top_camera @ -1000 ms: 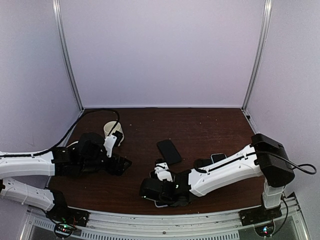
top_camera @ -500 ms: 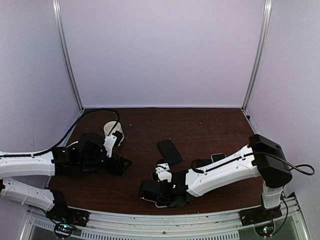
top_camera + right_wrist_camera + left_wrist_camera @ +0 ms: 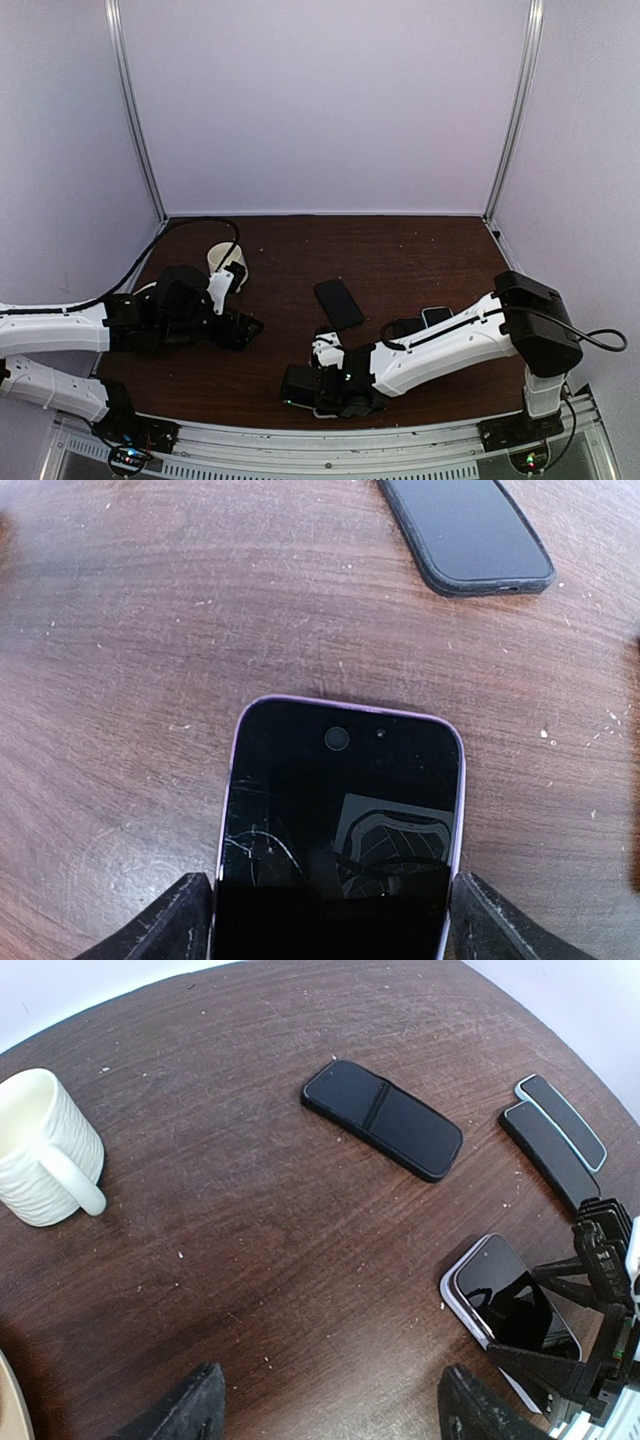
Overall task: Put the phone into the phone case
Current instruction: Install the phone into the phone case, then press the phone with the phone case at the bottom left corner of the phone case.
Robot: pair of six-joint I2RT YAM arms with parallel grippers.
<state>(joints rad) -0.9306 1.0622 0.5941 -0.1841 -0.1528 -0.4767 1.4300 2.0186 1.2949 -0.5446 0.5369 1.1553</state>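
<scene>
Meanwhile, the one real change is at the right gripper (image 3: 330,920). In the top view its wrist has slid a little toward the near edge of the bench (image 3: 420,250) and dropped lower over the last second. Its fingers now stand on either side of the phone (image 3: 340,820), which lies face up on the purple case between them. The fingers sit right against the phone's long sides, but I cannot tell whether they are pressing it or merely flanking it.

The other, black phone has not moved. It lies flat, farther from the arms and a little right of the phone, apart from it. The left gripper (image 3: 330,1410) has stayed where it was on the left, spread wide with nothing between its fingers, near the white mug (image 3: 45,1150). Two dark slabs (image 3: 555,1140) lie untouched at the right.

My reading is that the task is already at the fitting: the phone is at the purple case and being fitted into it. A firm press fully into the case seems to be the next need.
</scene>
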